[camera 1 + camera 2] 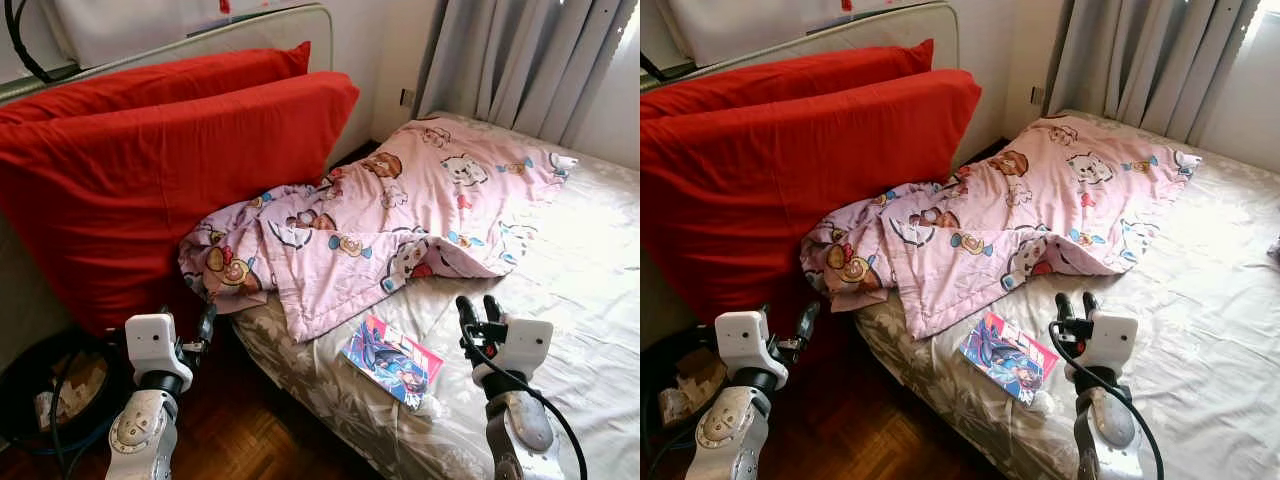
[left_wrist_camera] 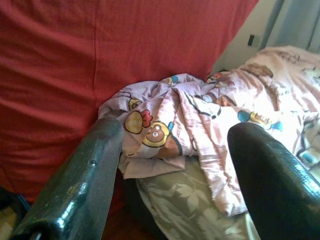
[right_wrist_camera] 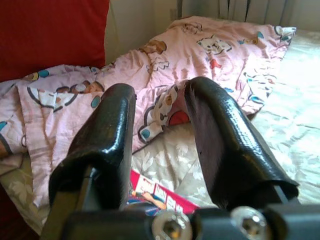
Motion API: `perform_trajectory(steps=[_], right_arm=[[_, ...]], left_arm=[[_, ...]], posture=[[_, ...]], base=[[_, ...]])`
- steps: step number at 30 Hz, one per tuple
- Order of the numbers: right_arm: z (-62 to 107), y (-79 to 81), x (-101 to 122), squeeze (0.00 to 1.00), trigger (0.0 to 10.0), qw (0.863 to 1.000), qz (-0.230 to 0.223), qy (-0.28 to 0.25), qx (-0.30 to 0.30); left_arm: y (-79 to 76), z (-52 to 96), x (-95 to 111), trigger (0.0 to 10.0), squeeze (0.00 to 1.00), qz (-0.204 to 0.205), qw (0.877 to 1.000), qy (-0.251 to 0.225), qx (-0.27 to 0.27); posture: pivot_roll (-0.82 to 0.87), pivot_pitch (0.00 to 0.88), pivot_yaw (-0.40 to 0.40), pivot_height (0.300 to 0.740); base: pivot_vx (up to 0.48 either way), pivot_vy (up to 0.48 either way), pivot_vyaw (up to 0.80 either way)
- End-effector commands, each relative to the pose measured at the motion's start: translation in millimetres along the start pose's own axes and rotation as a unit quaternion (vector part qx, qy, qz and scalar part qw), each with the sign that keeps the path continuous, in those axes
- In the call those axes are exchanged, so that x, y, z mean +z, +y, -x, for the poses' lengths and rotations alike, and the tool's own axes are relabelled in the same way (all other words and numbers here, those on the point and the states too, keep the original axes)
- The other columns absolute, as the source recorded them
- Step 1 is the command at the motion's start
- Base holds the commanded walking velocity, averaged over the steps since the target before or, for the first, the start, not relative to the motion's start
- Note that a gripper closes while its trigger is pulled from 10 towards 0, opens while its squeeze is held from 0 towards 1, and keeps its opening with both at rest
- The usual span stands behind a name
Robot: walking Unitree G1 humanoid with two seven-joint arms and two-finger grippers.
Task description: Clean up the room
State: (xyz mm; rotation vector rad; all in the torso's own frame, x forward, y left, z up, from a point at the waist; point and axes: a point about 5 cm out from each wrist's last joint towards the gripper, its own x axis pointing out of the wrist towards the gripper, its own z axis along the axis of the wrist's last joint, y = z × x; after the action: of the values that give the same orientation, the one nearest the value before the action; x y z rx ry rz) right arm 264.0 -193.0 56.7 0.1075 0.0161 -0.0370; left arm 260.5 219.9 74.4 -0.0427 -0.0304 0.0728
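Blanket (image 1: 400,215) crumpled on bed hides part of red cushion (image 1: 160,170).

We see the blanket (image 1: 390,220) hide part of the mattress (image 1: 560,290); the comic book's (image 1: 392,360) cover is too small to read; the basket (image 1: 60,385) is cut off at the edge.

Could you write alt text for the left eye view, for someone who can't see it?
A crumpled pink cartoon-print blanket lies across a bed, with a comic book near the bed's edge and big red pillows to the left. The robot's left gripper and right gripper hang low in front, holding nothing.
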Motion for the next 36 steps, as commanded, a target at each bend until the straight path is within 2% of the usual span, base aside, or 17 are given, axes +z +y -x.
perform_trajectory(steps=[1, 9, 13, 21, 25, 27, 36], right_arm=[[1.5, -1.4, -1.6, 0.0, 10.0, 1.0, -0.002, 0.006, -0.007], [2.1, 4.3, -1.3, 0.0, 10.0, 1.0, -0.002, 0.003, -0.001], [3.2, 4.1, -0.9, 0.0, 10.0, 1.0, -0.005, -0.003, -0.001], [1.5, 1.5, 0.3, 0.0, 10.0, 1.0, -0.002, 0.0, -0.008], [-0.7, 4.3, -0.7, 0.0, 10.0, 1.0, 0.0, 0.013, 0.005], [-0.3, 5.4, -0.4, 0.0, 10.0, 1.0, 0.001, 0.011, 0.009], [-5.7, 13.6, 5.1, 0.0, 10.0, 1.0, -0.008, 0.001, 0.024]], left_arm=[[1.8, 0.0, 7.1, 10.0, 0.0, 0.019, 1.0, -0.011, 0.007], [2.7, -2.2, 10.9, 10.0, 0.0, 0.023, 1.0, -0.017, 0.002], [0.1, -3.8, 12.1, 10.0, 0.0, 0.032, 0.999, -0.017, 0.001], [-8.5, -6.3, 13.6, 10.0, 0.0, 0.023, 0.999, -0.016, -0.017], [-7.8, -6.7, 15.2, 10.0, 0.0, 0.027, 0.999, -0.017, -0.014], [-7.6, -7.5, 17.9, 10.0, 0.0, 0.029, 0.999, -0.021, -0.01], [-3.5, -4.0, 18.6, 10.0, 0.0, 0.019, 1.0, -0.018, -0.01]], posture=[[-0.06, 0.0, 0.028, 0.725], [-0.07, 0.0, 0.035, 0.676], [-0.07, 0.0, 0.036, 0.676], [-0.07, 0.0, 0.031, 0.676], [-0.07, 0.007, 0.021, 0.666], [-0.06, 0.035, 0.013, 0.646], [-0.06, 0.074, 0.005, 0.646]], base=[[0.0, 0.0, 0.0], [0.0, 0.0, 0.0], [0.0, 0.0, 0.0], [0.0, 0.0, 0.0], [0.0, 0.0, 0.0], [0.0, 0.0, 0.0], [0.0, 0.0, 0.0]])
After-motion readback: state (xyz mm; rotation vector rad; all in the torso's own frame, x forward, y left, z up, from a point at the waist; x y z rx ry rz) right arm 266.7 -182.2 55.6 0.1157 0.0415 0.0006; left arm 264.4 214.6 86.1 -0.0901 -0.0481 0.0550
